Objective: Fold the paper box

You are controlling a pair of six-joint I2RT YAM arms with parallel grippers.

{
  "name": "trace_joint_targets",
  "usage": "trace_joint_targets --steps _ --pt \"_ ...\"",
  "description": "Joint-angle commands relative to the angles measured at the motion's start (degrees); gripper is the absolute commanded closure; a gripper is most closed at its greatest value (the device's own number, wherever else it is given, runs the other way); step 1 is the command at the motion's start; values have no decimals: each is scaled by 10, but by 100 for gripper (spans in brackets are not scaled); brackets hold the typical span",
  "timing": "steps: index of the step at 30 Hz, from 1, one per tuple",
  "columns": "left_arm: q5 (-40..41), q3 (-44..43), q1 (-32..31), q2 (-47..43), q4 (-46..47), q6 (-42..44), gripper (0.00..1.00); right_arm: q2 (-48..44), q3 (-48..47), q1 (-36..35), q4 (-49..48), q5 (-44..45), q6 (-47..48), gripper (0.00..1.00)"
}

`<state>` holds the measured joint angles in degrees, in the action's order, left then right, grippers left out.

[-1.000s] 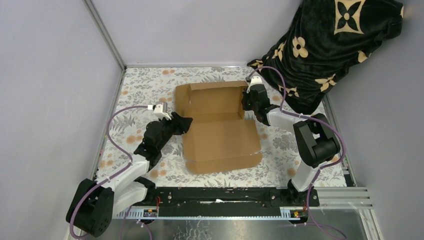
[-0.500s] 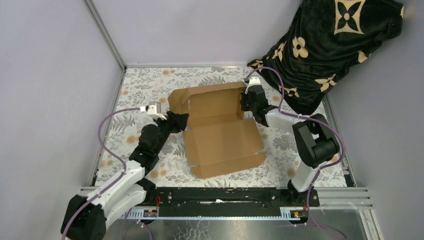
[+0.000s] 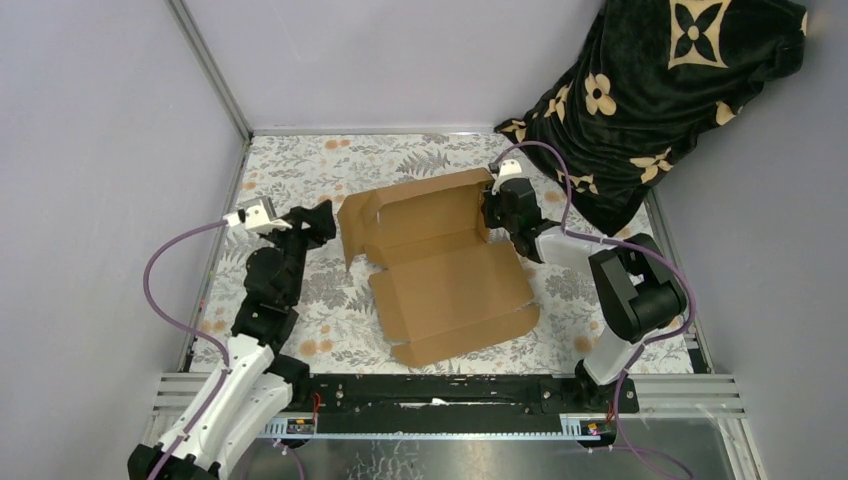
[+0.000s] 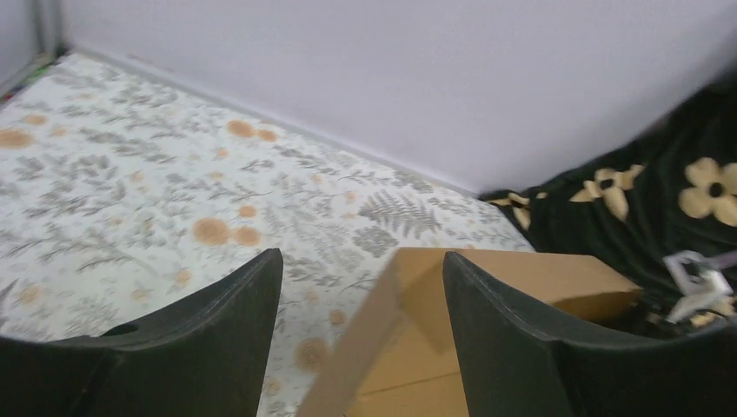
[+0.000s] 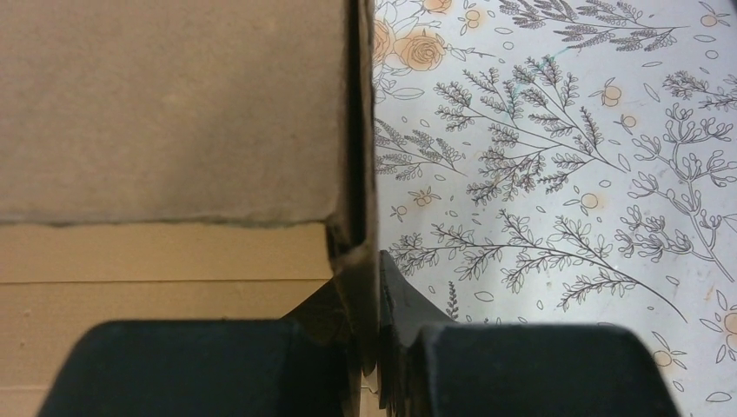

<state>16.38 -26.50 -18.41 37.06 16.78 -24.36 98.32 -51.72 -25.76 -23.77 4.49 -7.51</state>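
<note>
Pulling back leftward, the left gripper [image 3: 316, 221] has let go of the paper box [image 3: 445, 270] and stands wide open, empty, just clear of its raised left flap; the box, mid-table on the floral mat [image 3: 300, 165], has swung slightly. The right gripper [image 3: 490, 212] stays pinched on the far right wall, so folding looks only partway. No writing is readable; the black blanket [image 3: 650, 90] bears only flower motifs.

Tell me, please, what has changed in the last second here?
The left gripper opened and drew back to the left, clear of the paper box. The box turned slightly counter-clockwise in the top view. The right gripper stays shut on the box's right wall.
</note>
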Motion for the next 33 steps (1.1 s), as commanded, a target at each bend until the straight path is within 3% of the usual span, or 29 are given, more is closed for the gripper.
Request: trace_joint_targets --steps 1,10,20,33 --pt "19 27 25 -14 7 -1 25 -3 46 15 55 -71 8 100" --pt "-9 78 41 39 58 -18 29 -7 56 41 37 -133 3 100" --pt "-158 84 53 131 163 -12 22 7 43 41 41 -145 1 100" --pt "-261 90 53 160 201 -39 26 28 16 42 60 -139 -8 100"
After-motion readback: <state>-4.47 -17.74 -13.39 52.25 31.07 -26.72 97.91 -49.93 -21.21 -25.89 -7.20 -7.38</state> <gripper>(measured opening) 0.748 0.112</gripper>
